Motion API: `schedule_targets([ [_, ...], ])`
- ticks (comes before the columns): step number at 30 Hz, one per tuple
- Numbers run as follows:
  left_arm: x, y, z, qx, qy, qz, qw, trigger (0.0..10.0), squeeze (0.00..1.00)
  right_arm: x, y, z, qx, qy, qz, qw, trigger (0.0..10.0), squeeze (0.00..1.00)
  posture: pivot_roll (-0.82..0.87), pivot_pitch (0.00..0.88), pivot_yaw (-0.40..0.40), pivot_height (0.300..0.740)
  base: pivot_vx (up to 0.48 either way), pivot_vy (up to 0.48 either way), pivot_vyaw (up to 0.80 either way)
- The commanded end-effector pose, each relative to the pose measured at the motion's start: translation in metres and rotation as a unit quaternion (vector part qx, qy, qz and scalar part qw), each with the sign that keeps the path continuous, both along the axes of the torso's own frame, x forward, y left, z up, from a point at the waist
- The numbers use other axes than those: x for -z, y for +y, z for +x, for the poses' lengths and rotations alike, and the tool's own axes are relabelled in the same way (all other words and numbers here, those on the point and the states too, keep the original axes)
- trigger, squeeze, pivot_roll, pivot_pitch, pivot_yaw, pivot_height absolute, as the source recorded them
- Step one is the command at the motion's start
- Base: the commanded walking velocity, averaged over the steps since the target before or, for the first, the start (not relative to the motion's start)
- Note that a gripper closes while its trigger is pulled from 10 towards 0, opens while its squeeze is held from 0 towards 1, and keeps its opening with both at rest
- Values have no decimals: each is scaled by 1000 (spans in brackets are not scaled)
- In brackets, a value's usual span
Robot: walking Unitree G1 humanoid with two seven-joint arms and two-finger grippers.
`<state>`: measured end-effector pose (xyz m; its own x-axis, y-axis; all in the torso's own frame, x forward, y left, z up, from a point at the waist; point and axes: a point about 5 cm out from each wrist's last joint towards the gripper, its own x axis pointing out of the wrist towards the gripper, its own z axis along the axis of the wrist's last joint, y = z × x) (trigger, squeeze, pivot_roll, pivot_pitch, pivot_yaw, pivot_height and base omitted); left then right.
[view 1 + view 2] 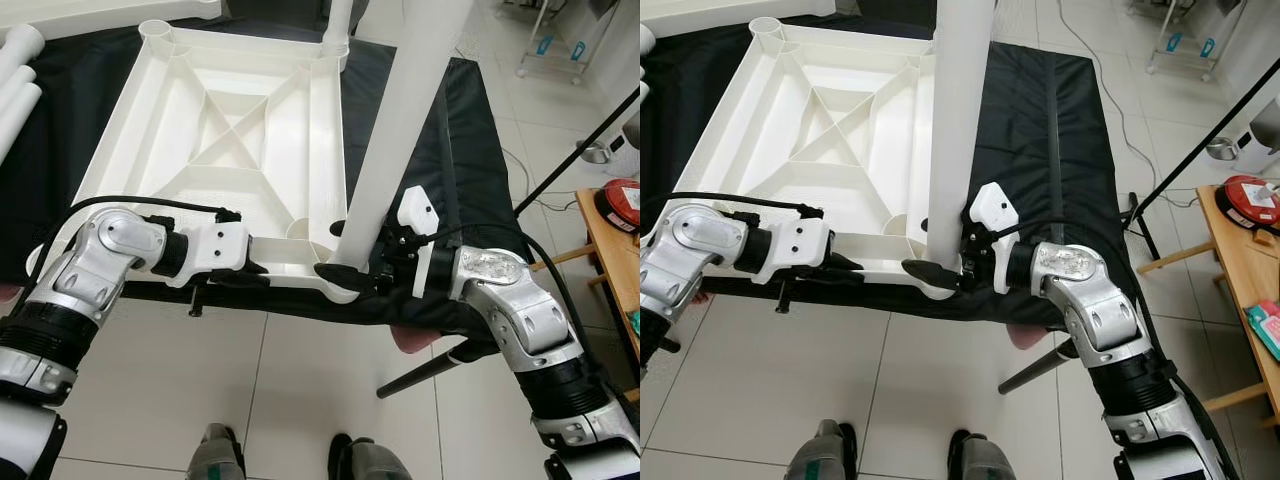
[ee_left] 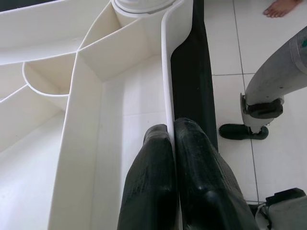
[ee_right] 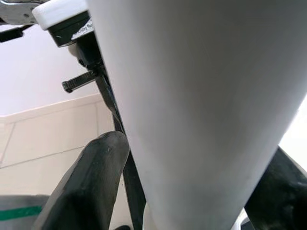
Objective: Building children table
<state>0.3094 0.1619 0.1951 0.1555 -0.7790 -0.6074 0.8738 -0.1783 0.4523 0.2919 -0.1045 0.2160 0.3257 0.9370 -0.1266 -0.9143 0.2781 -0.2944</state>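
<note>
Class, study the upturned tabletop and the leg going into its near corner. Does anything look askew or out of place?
Yes. The white leg held by the right hand leans in the left eye view, not square to the tabletop. The left hand pinches the near rim.

Two silver jointed arms with black ribbed collars are seen. White wrist housings carry black cables. The left gripper and right gripper each have two long black fingers. Grey-green feet are visible.
</note>
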Motion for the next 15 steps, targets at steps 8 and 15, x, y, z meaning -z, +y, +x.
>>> schedule_targets([
  [8, 11, -6, -13, 49, 33, 16, 998, 0, 0, 7, 9, 19, 2, 1, -33, 999, 0, 0, 204, 188, -108, 740, 0, 0, 0],
  [15, 9, -10, -12, 48, 29, 4, 998, 0, 0, 11, 9, 29, 59, 8, -18, 998, 0, 0, 205, 193, -108, 740, 0, 0, 0],
])
